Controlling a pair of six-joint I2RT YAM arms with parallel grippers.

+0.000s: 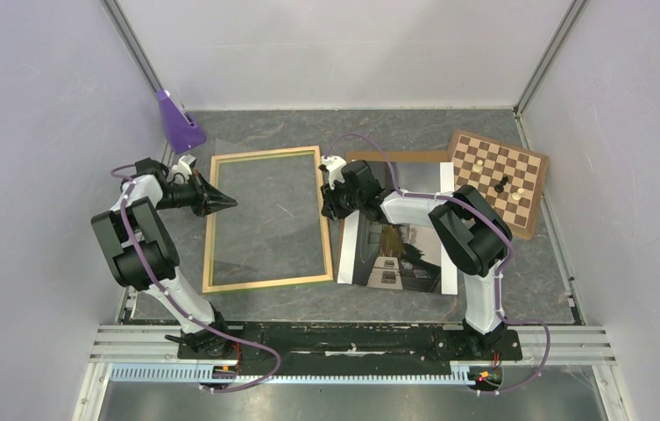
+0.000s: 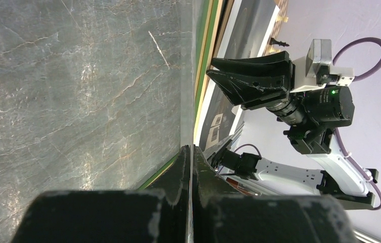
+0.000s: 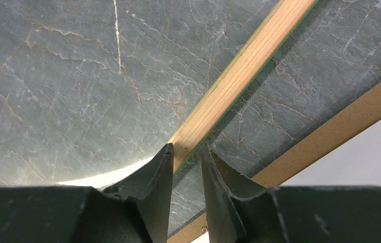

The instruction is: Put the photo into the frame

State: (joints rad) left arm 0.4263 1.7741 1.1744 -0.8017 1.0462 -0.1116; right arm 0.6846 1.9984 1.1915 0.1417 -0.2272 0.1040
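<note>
Frame (image 3: 249,61) rail inside right claw (image 3: 184,150)

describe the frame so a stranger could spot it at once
On the dark marbled table, look just left of centre. The frame is a large hollow rectangle of thin pale wood rails, tabletop showing through, unlike the solid photo and chessboard to its right.

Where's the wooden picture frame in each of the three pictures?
Top external: the frame lies flat, centre-left.
Left wrist: the frame shows as a green-edged rail running down the middle.
Right wrist: the frame shows as a pale rail crossing diagonally.
Shared landmark: the right gripper, fingers astride that rail.
</note>
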